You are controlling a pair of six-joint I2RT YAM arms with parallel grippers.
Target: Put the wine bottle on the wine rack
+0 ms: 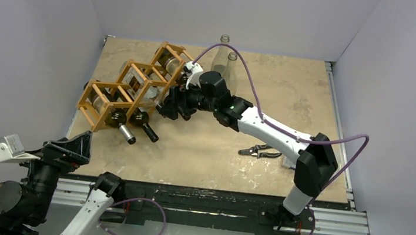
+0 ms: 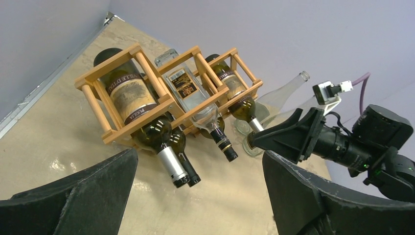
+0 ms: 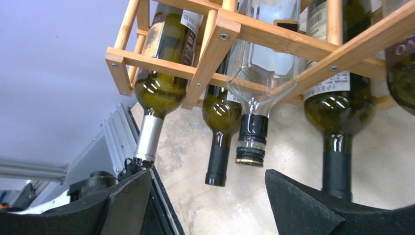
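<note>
— Right gripper [image 3: 208, 203], jaws spread wide and holding nothing, hangs at the neck side of the wine rack [image 1: 137, 77], which stands at ten o'clock on the table [image 1: 290, 103]. Where do we place the wine bottle?

— In the rack. The dark-green wine bottle [image 3: 337, 110] lies neck-out between the wooden bars, at three o'clock of the clear racked bottle [image 3: 266, 58]. Its black-capped neck ends just beside one of the fingers [image 3: 303, 205]. Whether neck and finger touch, we cannot tell.

— Why lying flat, necks all one way?

— Each cell cradles a bottle's body on its bars, so the necks jut free at the open side. That is the side an arm can reach, and we judge that is why the gripper faces them end-on.

— And the left gripper [image 2: 200, 196]?

— Just as wide and just as empty, pulled in off the table's corner at seven o'clock, well apart from the rack. We judge that leaves the other arm room.

— What else do we see?

— Two empty glass bottles [image 1: 223, 51] stand upright at twelve o'clock, and pliers [image 1: 259, 152] lie at four o'clock. With the bottle bedded and the jaws off it, we judge the placing all but done. Any retreat should run straight back along the neck, since a sideways swing could clip the neighbouring necks.
</note>
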